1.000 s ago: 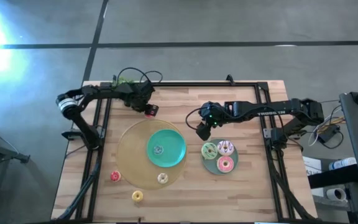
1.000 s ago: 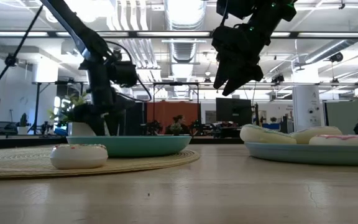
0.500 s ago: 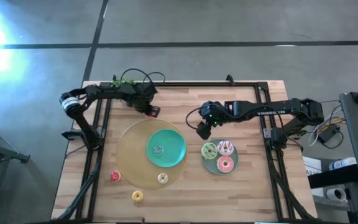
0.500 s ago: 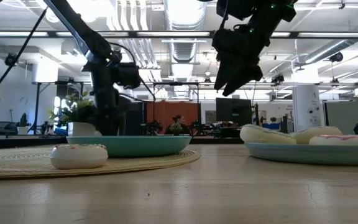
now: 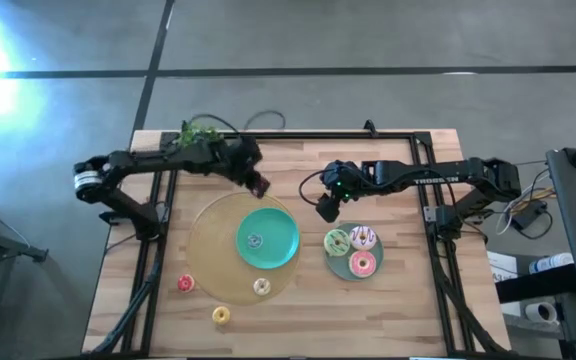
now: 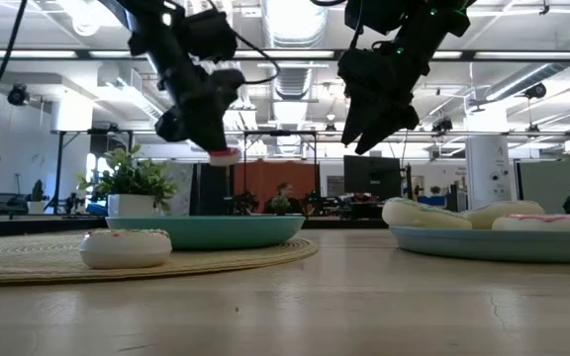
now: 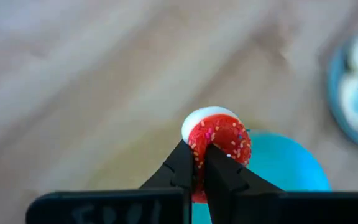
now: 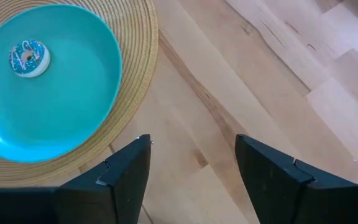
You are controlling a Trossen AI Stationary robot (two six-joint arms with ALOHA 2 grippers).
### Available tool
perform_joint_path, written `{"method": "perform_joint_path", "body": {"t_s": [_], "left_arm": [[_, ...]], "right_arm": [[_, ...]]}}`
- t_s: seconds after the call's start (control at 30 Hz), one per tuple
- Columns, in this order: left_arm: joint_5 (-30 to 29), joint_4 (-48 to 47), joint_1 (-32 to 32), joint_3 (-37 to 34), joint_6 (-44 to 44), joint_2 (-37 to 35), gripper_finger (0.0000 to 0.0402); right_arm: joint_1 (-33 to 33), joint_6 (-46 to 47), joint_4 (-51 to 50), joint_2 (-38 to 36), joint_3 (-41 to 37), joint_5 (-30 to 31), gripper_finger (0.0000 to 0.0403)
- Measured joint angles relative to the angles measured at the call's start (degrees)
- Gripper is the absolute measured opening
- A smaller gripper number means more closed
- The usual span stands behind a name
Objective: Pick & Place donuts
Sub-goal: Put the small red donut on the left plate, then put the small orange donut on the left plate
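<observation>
My left gripper [image 5: 259,185] is shut on a small red-iced donut with sprinkles and a white underside [image 7: 217,133], high above the far edge of the woven mat [image 5: 211,262]. My right gripper [image 5: 325,208] hangs open and empty between the teal plate [image 5: 283,235] and the grey-green plate [image 5: 340,266]. A blue donut [image 5: 255,240] lies on the teal plate. Green [image 5: 337,241], purple-striped white and pink [image 5: 362,264] donuts lie on the grey-green plate. A cream donut [image 5: 261,287] lies on the mat. A red donut [image 5: 185,283] and a yellow donut [image 5: 221,315] lie on the table. My left gripper pinches the red donut by the near part of its ring [image 7: 199,157] between its two fingers. The fingers slant down from the table's far left. The donut hangs below the fingertips [image 6: 225,155], lifted clear, above the height of the teal plate.
A potted plant [image 5: 198,130] stands at the table's far edge behind the left arm. Black frame rails [image 5: 433,215] run along the table's sides. Bare wood lies at the near right of the table.
My left gripper has risen from the table at the far left with the red donut, lifting it clear, and has gone a little toward the teal plate, tipping as it rose.
</observation>
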Motion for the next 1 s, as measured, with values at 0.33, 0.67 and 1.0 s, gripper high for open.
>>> {"method": "perform_joint_path", "body": {"t_s": [0.33,0.67,1.0], "left_arm": [[-2.66,-0.55,-13.96,-4.0,-4.85,7.79,0.0001],[-3.05,-0.71,-14.2,-4.17,-7.73,10.88,0.0077],[-3.96,-9.29,-17.25,-4.29,-5.89,2.25,0.0119]], "right_arm": [[0.07,1.78,0.14,0.0,-0.04,-0.11,0.0226],[1.17,4.53,0.1,0.0,-0.04,-0.15,0.0226],[2.85,4.53,-0.03,0.0,-0.04,-0.13,0.0226]]}}
